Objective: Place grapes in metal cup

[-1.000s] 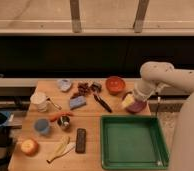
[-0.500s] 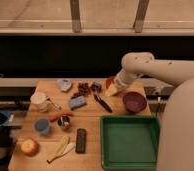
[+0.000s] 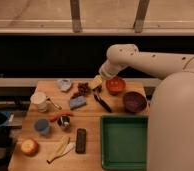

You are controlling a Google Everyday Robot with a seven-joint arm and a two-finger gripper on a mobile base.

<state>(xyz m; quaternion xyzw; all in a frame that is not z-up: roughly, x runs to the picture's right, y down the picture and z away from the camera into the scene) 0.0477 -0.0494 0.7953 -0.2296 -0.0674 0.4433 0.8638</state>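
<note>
The grapes [image 3: 82, 89] are a small dark reddish-purple bunch lying at the back of the wooden table [image 3: 92, 117], left of centre. The metal cup [image 3: 64, 121] is short and silver with a dark inside, and stands nearer the front, left of centre, next to a blue cup [image 3: 42, 126]. My gripper [image 3: 96, 83] hangs at the end of the white arm just to the right of the grapes and above the table's back edge. The metal cup is well below and left of the gripper.
A red-orange bowl [image 3: 115, 85] and a dark purple bowl [image 3: 134, 101] stand right of the gripper. A green tray [image 3: 124, 142] fills the front right. A white mug [image 3: 39, 100], blue sponge [image 3: 77, 102], black utensil [image 3: 102, 101], black remote [image 3: 81, 140], banana [image 3: 60, 149] and apple [image 3: 29, 146] are spread around.
My arm has swung left from the right side of the table, past the bowls, and the gripper now sits beside the grapes. The objects on the table have not moved.
</note>
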